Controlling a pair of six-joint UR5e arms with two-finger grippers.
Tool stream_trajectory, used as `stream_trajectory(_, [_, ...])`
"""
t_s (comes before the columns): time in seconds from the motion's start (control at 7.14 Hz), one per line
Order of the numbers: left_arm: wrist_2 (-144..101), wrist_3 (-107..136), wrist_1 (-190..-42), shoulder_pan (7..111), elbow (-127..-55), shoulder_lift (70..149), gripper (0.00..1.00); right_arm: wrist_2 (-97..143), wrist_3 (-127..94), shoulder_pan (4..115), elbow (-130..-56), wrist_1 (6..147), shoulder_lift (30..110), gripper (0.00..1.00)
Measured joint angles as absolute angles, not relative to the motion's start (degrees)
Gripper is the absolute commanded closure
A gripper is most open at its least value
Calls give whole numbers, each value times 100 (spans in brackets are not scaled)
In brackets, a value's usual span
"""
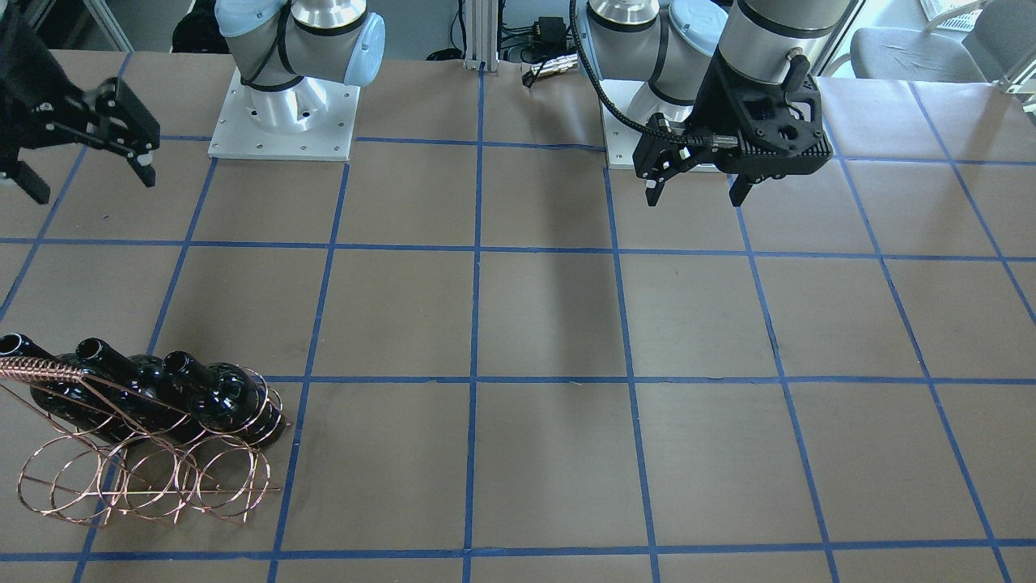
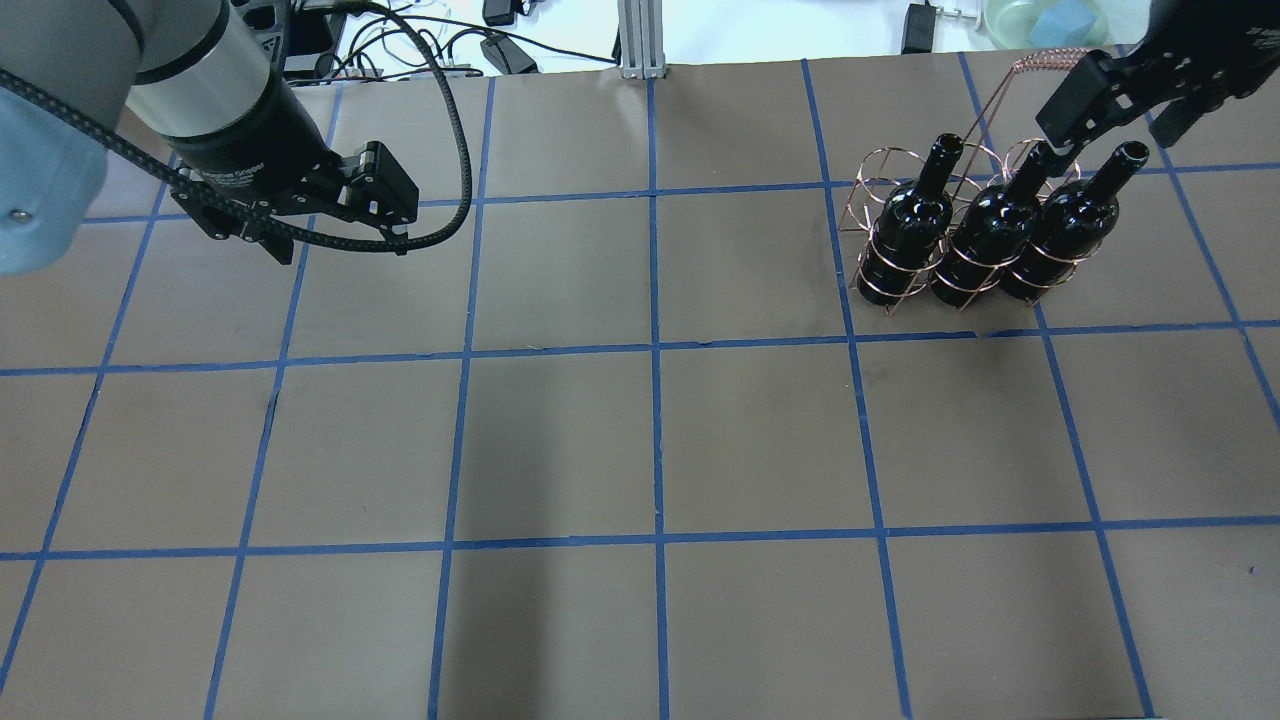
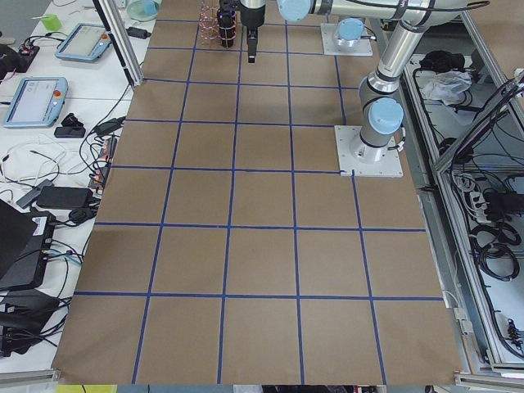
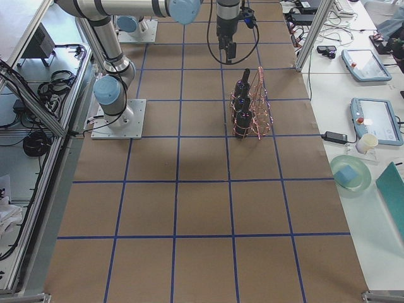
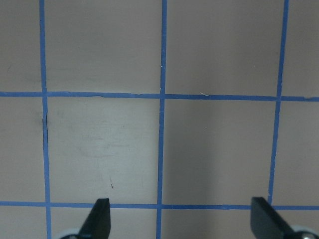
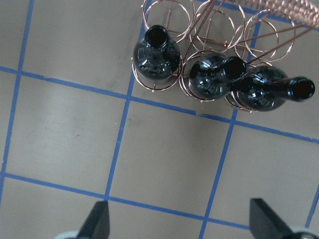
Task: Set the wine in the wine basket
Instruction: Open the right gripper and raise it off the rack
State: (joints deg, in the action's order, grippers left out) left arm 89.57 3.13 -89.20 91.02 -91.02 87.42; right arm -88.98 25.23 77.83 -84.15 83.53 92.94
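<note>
1. Brown worktop, gridded in blue tape, is spread beneath.
2. Wine is seated upright in the wine basket, ringed by loops against tipping, beside two look-alike bottles.
3. Right claw is held apart, empty, up beside them; left claw, also apart, is parked well away.

A tabletop of brown paper is ruled into squares by blue tape lines, under even light with soft shadows. An aluminium post stands at its far edge. A white side bench carries teach pendants, cables and a laptop. A grey chair sits behind.
</note>
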Motion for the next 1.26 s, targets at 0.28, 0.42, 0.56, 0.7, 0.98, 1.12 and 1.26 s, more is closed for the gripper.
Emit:
stream_trajectory(0.28, [8959, 316, -8943, 9100, -9101, 8737, 0, -8903, 2177, 7883, -8784, 8294, 9702, 0])
stream_trajectory(0.42, [8941, 316, -8944, 9098, -9103, 8737, 0, -8936, 1892, 8020, -8838, 8442, 9707, 0])
stream_trajectory(0.56, [8908, 316, -8943, 9101, -9105, 8737, 0, -9039, 1459, 8270, -8770, 8506, 9597, 0])
stream_trajectory(0.7, [8905, 316, -8945, 9109, -9105, 8736, 0, -9202, 989, 8583, -8621, 8529, 9389, 0])
stream_trajectory(0.98, [8912, 316, -8947, 9113, -9105, 8736, 0, -9359, 669, 8960, -8256, 8663, 8961, 0])
stream_trajectory(1.12, [8902, 317, -8947, 9114, -9105, 8736, 0, -9366, 671, 8995, -8186, 8815, 8851, 1])
stream_trajectory(1.26, [8913, 315, -8952, 9114, -9108, 8734, 0, -9343, 681, 8985, -8178, 8904, 8810, 1])
